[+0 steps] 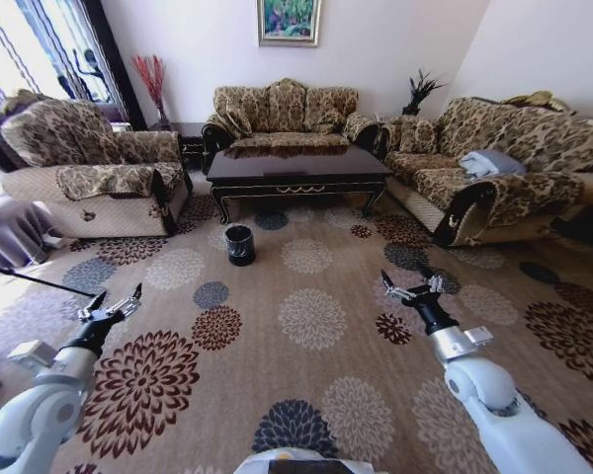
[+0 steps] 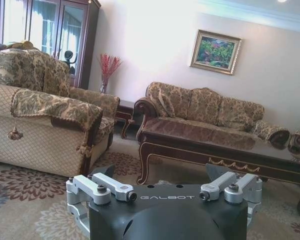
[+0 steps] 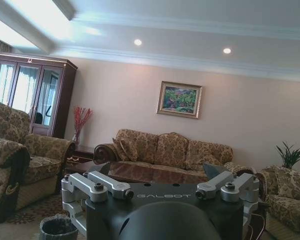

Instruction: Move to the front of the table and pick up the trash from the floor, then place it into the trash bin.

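A sitting room with patterned sofas [image 1: 285, 111] ringed the floor [image 1: 311, 321], a tan carpet of flower medallions. The table [image 1: 296, 168] stood before the middle sofa, and the trash bin [image 1: 240, 245] sat on the carpet just in front of its left end. The left gripper [image 1: 114, 306] and right gripper [image 1: 412, 287] hovered above the carpet, well apart, fingers spread wide and holding nothing.

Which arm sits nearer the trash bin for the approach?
Left, marginally. The trash bin stands on the floor before the table, left of centre. The left end effector, open, is slightly closer than the right end effector, also open. Both are far off.
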### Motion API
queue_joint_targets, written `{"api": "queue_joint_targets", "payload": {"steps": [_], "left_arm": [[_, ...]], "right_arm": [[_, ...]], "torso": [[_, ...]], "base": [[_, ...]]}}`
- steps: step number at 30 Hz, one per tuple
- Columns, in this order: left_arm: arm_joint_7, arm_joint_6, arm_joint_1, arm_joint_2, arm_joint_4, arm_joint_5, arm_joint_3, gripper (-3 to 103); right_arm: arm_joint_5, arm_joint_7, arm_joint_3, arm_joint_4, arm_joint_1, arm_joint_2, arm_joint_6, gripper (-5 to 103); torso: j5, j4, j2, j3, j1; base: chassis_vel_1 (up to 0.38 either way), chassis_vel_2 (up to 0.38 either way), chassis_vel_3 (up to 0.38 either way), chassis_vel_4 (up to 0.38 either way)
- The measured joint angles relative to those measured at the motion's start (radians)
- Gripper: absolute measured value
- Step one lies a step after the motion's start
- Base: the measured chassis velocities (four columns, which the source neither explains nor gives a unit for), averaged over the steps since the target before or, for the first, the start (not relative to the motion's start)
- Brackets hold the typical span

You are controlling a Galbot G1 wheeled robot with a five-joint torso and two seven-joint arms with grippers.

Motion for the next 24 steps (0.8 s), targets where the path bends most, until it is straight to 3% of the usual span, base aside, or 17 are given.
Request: {"api": "queue_joint_targets", "payload": {"steps": [24], "left_arm": [[0.004, 0.002, 0.018, -0.002, -0.028, 0.0, -0.016, 100]], "right_arm": [[0.0, -0.002, -0.005, 0.006, -0.001, 0.007, 0.002, 100]], "torso": [[0.0, 0.0, 0.116, 0.066, 0.05]], "base": [[0.0, 0.0, 0.0, 0.0]]}}
